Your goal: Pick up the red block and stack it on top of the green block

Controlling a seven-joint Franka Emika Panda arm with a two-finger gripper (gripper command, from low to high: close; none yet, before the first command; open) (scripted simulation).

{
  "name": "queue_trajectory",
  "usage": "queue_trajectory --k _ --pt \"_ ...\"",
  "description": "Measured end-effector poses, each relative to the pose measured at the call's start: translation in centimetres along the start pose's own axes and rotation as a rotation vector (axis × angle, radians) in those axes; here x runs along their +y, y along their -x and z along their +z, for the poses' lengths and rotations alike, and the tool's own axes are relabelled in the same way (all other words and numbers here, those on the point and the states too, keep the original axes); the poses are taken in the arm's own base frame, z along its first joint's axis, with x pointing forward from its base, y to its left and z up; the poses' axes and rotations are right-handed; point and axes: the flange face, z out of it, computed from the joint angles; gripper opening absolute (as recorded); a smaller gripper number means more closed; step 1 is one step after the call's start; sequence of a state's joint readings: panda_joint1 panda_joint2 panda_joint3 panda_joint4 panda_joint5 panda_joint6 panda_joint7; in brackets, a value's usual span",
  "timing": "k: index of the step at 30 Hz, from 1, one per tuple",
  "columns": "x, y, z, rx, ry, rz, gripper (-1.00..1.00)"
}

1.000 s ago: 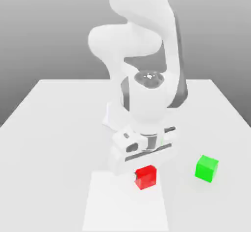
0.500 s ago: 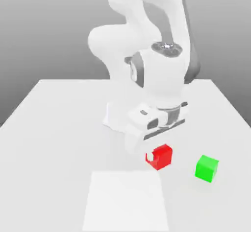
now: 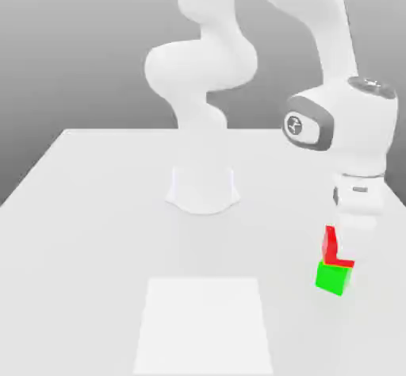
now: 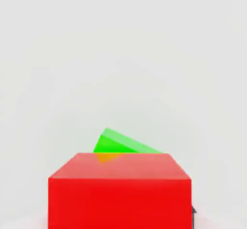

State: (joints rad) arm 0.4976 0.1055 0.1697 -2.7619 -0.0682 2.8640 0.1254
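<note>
On the right of the white table (image 3: 95,232), fingers (image 3: 354,243) grip the red block (image 3: 331,246) over the green block (image 3: 331,278). A pale square (image 3: 204,323) lies nearer, left of them; behind, a grey wall (image 3: 79,49).

1 red blk (image 3: 330,247), 1 green blk (image 3: 331,278), 1 robot arm (image 3: 361,128), 1 white sq. panel (image 3: 204,324)

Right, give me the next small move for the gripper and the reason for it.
Probably open the gripper gently to release the glossy red cube, once it bears on the bright green cube: the red one sits directly above the green one in the exterior view, though whether they touch fully I cannot tell.
</note>
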Motion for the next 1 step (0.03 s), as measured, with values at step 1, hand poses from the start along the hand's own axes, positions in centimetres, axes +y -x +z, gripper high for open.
queue_trajectory --k 1 --pt "0.00 0.00 0.00 0.000 0.000 0.000 1.00"
